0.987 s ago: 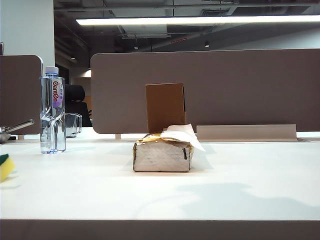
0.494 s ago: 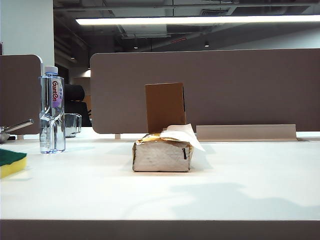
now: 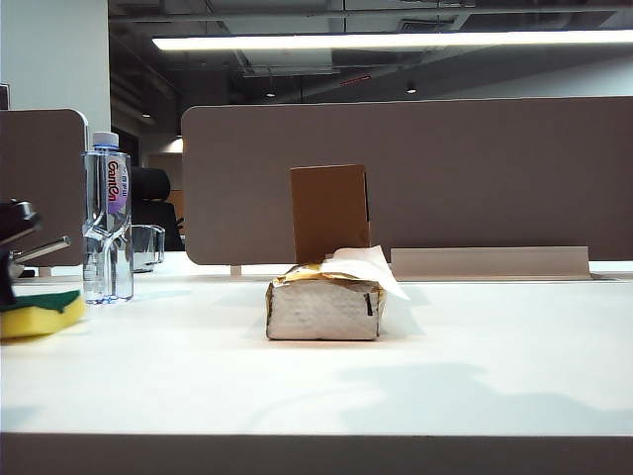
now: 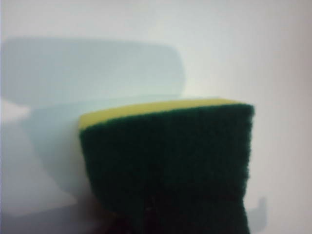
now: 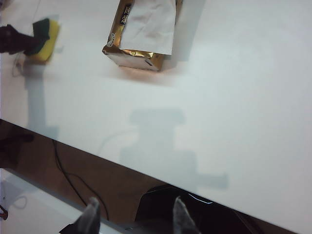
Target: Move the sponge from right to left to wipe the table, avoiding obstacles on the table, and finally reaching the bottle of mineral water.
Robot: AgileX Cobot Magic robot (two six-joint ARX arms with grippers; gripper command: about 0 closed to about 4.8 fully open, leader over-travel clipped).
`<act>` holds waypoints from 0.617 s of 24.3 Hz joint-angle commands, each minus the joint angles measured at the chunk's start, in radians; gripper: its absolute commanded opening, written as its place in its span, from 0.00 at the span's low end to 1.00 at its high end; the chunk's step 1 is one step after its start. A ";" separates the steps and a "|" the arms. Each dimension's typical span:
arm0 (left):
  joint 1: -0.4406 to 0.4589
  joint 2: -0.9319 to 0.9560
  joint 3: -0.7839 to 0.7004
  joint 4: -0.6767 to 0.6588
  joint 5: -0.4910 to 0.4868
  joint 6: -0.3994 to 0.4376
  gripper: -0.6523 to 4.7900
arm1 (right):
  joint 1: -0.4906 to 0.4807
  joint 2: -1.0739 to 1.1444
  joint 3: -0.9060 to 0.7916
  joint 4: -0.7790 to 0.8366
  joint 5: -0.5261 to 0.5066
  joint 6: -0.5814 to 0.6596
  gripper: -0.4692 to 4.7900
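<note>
The left gripper (image 3: 12, 259) is clamped tight on the sponge (image 3: 40, 315), which lies flat on the table (image 3: 396, 386) just in front of the mineral water bottle (image 3: 107, 220), a little nearer the brownish front edge and toward the table's left end. From the bottle, the sponge's long side runs roughly along the table's width, so what remains looks like only a short push back toward the bottle's base. The right gripper (image 5: 134, 217) hangs over the front edge, well away from the bottle, jaws partly spread and empty, so the left arm is clearly the nearer one. The sponge is soft yellow foam under a coarse dark green scouring layer (image 4: 168, 165). To the bottle's right sit the crumpled tissue pack (image 3: 324, 305), white tissue poking out, and behind it the upright, stiff brown cardboard box (image 3: 329, 211). A small glass mug (image 3: 146, 245) stands just behind the clear, ribbed bottle.
</note>
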State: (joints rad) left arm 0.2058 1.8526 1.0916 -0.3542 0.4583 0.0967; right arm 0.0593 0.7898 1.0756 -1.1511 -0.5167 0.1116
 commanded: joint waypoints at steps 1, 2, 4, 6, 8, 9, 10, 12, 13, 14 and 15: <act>-0.017 0.080 0.031 0.016 -0.080 0.001 0.11 | 0.001 -0.003 0.004 0.003 0.002 0.014 0.47; -0.025 0.093 0.045 0.021 -0.081 0.001 0.11 | 0.001 -0.003 0.004 0.003 0.002 0.016 0.47; -0.040 0.113 0.080 0.039 -0.114 0.001 0.11 | 0.001 -0.003 0.004 0.003 0.002 0.016 0.47; -0.046 0.130 0.120 0.060 -0.133 -0.002 0.11 | 0.001 -0.003 0.004 0.002 0.002 0.016 0.47; -0.045 0.160 0.181 0.045 -0.133 -0.011 0.11 | 0.001 -0.003 0.004 0.000 0.002 0.017 0.47; -0.045 0.177 0.218 0.026 -0.133 -0.011 0.11 | 0.001 -0.003 0.004 -0.005 0.002 0.017 0.47; -0.044 0.189 0.244 0.019 -0.133 -0.011 0.11 | 0.001 -0.003 0.004 -0.013 0.001 0.017 0.47; -0.044 0.194 0.256 0.019 -0.134 -0.011 0.11 | 0.001 -0.003 0.004 -0.023 0.002 0.017 0.47; -0.044 0.195 0.257 0.020 -0.134 -0.011 0.11 | 0.001 -0.003 0.004 -0.026 0.002 0.017 0.47; -0.044 0.195 0.259 0.019 -0.134 -0.011 0.11 | 0.001 -0.003 0.004 -0.026 0.002 0.017 0.47; -0.044 0.195 0.260 0.019 -0.137 -0.011 0.11 | 0.001 -0.003 0.004 -0.026 0.002 0.017 0.47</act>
State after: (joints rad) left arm 0.1577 2.0258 1.3552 -0.3523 0.4099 0.0853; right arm 0.0593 0.7895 1.0756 -1.1812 -0.5156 0.1265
